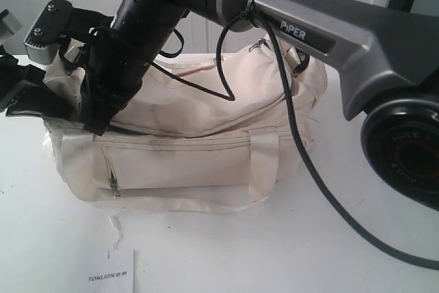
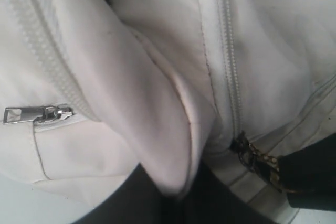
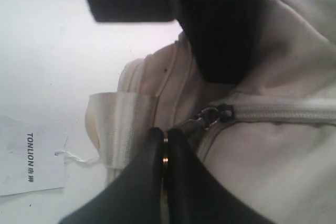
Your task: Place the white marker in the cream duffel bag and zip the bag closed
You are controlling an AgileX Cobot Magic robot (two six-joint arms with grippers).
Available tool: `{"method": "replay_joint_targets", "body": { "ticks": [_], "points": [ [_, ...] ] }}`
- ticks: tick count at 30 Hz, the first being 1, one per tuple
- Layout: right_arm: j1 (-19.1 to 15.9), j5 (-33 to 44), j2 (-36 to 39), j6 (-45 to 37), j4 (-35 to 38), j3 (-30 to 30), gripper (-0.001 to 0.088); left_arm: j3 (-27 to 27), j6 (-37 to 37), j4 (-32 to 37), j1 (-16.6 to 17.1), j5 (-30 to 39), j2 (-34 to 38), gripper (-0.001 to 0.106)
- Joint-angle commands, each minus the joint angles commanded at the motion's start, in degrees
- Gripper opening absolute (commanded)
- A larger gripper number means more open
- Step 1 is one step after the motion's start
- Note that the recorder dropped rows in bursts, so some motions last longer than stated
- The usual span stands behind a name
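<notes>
Most of the job looks done: the top zipper [image 3: 283,111] of the cream duffel bag [image 1: 206,162] runs shut up to its slider; the white marker is nowhere visible, presumably inside; my right claw [image 3: 164,153] is clamped on the zipper pull [image 3: 190,125], my left claw [image 2: 176,200] pinching a fabric fold; a TONLION card [image 1: 113,276] lies nearby; the arm's cable [image 1: 295,121] drapes across the bag.

The cream duffel bag [image 1: 206,162] sits on the bench [image 1: 274,252], left of its middle. A paper card [image 1: 113,276] lies before it, at the bench's front edge. The right pincer [image 3: 165,153], reaching across over the bag, clamps the zipper pull [image 3: 202,120] at the bag's left end. Beside it, the left pincer [image 2: 178,203] seems to nip a fold of the bag.
</notes>
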Motion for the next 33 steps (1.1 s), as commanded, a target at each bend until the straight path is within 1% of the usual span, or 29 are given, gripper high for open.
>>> {"method": "replay_joint_targets", "body": {
  "ticks": [1,3,5,6,9,11,12,17,19,22,26,29,30,31,32,33],
  "points": [
    [0.0,-3.2,0.0,0.0,-0.4,0.0,0.0000,0.0,0.0,0.5,0.0,0.0,0.0,0.002],
    [0.0,-6.2,0.0,0.1,-0.8,0.0,0.0000,0.0,0.0,1.0,0.0,0.0,0.0,0.013],
    [0.0,-7.2,0.0,0.1,-0.8,0.0,0.0000,0.0,0.0,1.4,0.0,0.0,0.0,0.028],
    [0.0,-7.4,0.0,0.1,-0.8,0.0,0.0000,0.0,-0.1,1.5,0.0,0.0,0.0,0.039],
    [0.0,-7.5,0.0,0.1,-0.8,0.0,0.0000,-0.1,-1.5,2.4,0.3,0.1,-0.2,0.060],
    [0.0,-7.7,0.0,0.1,-0.9,0.0,0.0000,-1.0,-1.7,2.9,1.4,1.8,-0.8,0.068],
    [0.0,-7.8,0.0,0.1,-0.9,0.0,0.0000,-1.6,-2.2,3.0,2.4,2.6,-1.3,0.070],
    [0.0,-8.1,0.0,0.1,-1.0,0.0,0.0000,-5.1,-5.3,2.8,7.2,4.1,-2.0,0.070],
    [0.0,-8.0,0.0,0.1,-1.0,0.0,0.0000,-5.7,-6.1,1.8,7.4,2.7,-0.9,0.070],
    [0.0,-8.0,0.0,0.1,-0.9,0.0,0.0000,-5.7,-5.4,-2.2,5.8,4.6,1.5,0.070],
    [0.0,-8.1,0.0,0.1,-0.9,0.0,0.0000,-5.7,-4.5,-2.1,1.7,0.2,3.8,0.070],
    [0.0,-8.1,0.0,0.1,-0.9,0.0,0.0000,-5.7,-4.5,-2.0,-0.3,-2.7,5.2,0.070],
    [0.0,-8.1,0.0,0.1,-0.9,0.0,0.0000,-5.7,-4.5,-1.9,-0.7,-3.8,5.5,0.068],
    [0.0,-8.1,0.0,0.1,-0.9,0.0,0.0000,-5.7,-4.5,-1.9,-0.8,-5.0,5.6,0.064],
    [0.0,-8.1,0.0,0.1,-0.9,0.0,0.0000,-5.7,-4.5,-2.1,-0.8,-5.7,5.6,0.058],
    [0.0,-8.0,0.0,0.1,-0.9,0.0,0.0000,-5.7,-4.5,-2.1,-0.8,-6.6,5.6,0.049]
  ]
}}
